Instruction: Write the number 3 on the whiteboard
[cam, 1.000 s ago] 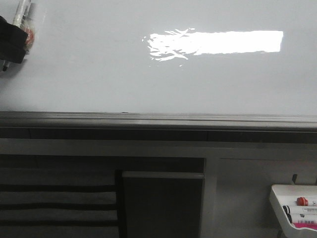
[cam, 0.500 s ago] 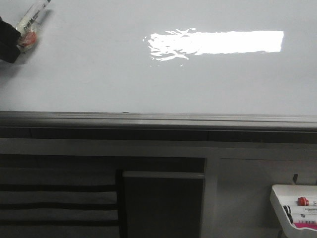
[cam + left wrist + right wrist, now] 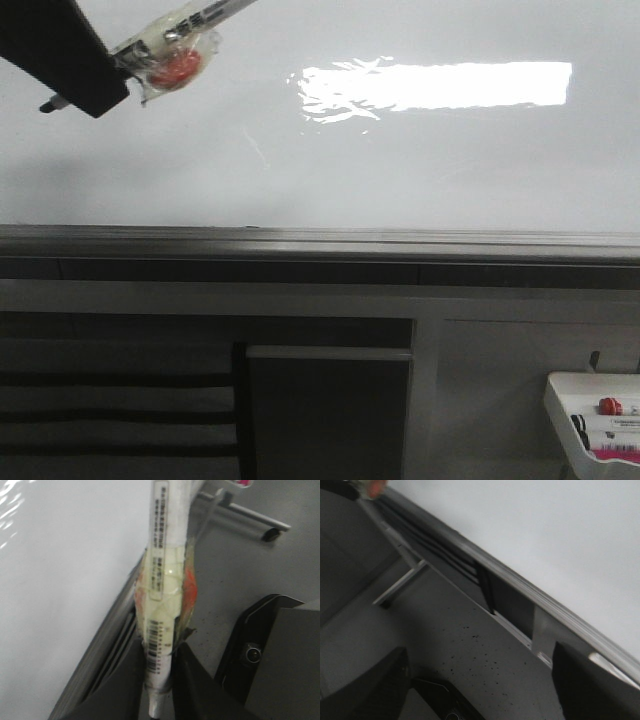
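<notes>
At the upper left of the front view, the left gripper (image 3: 118,62) is clamped on a tape-wrapped marker (image 3: 170,45) over the whiteboard (image 3: 400,160), which fills the frame's upper half; no strokes show. The right gripper's (image 3: 480,690) fingers stand spread, holding nothing

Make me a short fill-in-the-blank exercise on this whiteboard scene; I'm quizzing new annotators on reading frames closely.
1. The left end effector is shut on a taped ____.
2. In the front view, the whiteboard shows ____ marker strokes so far.
3. The small white tray sits at the lower ____ of the front view.
4. The bright rectangular glare lies on the ____.

Missing words: marker; no; right; whiteboard
</notes>
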